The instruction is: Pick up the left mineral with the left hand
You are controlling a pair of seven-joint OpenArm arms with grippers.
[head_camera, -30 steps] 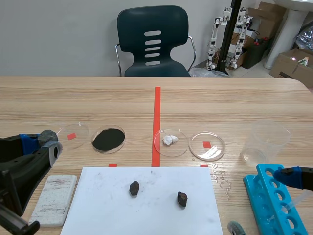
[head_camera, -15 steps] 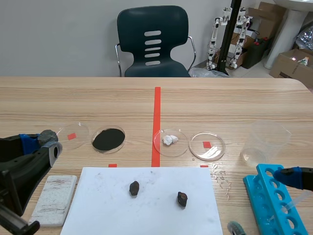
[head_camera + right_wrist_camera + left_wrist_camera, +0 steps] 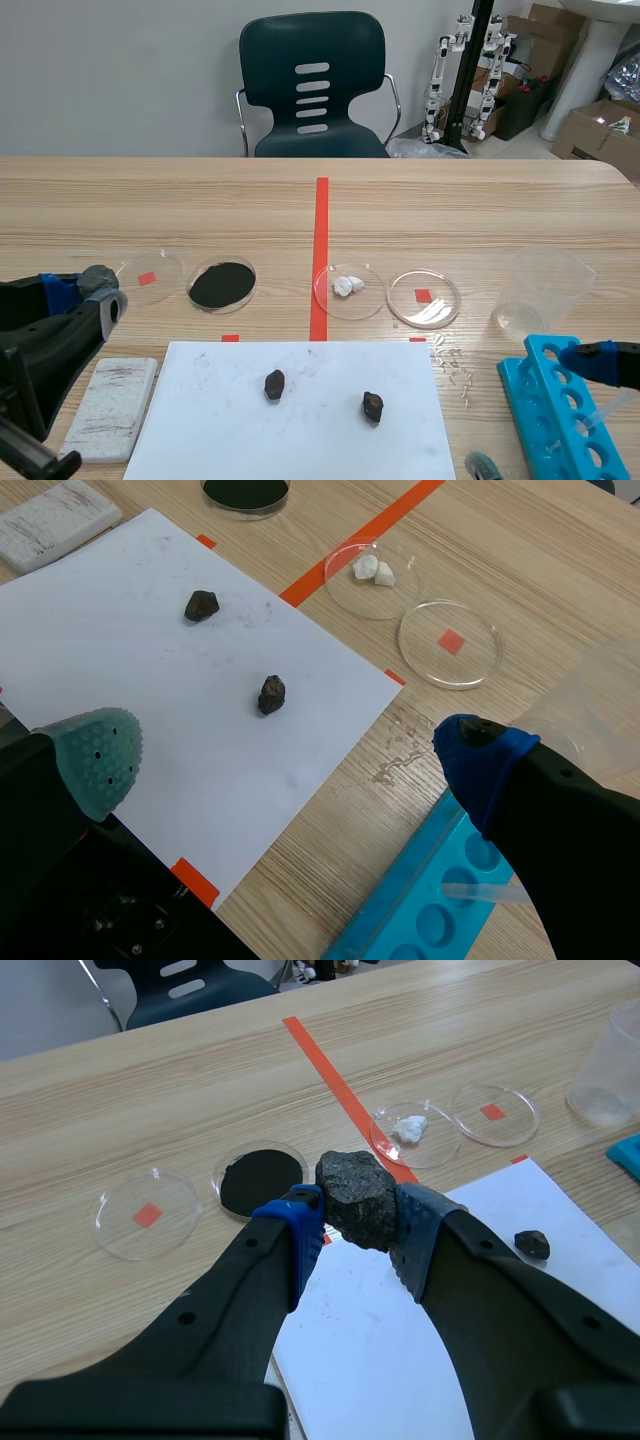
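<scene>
The left gripper [image 3: 357, 1228] keeps its fingers clenched on the dark mineral [image 3: 355, 1196], motionless beside the white sheet [image 3: 300, 420]; pickup appears complete. The right gripper [image 3: 290, 758] has its fingers released.

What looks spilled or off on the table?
Small clear droplets lie splashed on the table between the white paper and the blue rack, near the plastic beaker. The paper also carries faint dark smudges. Nothing else stands out.

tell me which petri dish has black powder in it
The second dish from the left, filled black; another holds white lumps, the end dishes are empty.
</scene>
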